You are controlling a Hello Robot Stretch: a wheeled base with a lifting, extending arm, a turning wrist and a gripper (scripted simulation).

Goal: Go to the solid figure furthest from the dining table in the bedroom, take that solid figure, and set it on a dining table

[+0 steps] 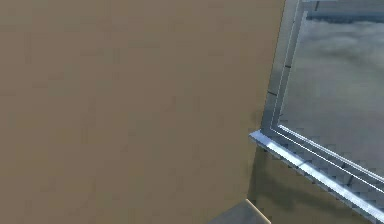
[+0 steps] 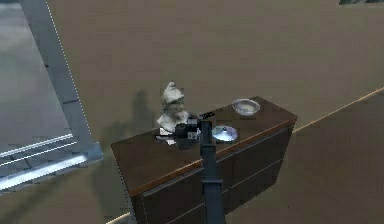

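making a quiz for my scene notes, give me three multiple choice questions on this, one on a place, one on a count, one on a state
1. In the arm side view, the hand shows nearest to: A the bust; B the window; C the floor.
2. Round dishes on the dresser: A none; B two; C five.
3. The bust: A lies on its side; B stands upright; C hangs in the air.

1 A, the hand shows right at the bust's base. 2 B, a bowl and a plate. 3 B, base on the dresser top, head up.

Arm [image 2: 211,175] extended up from bottom edge; tool [image 2: 186,129] at far end, hold unclear.
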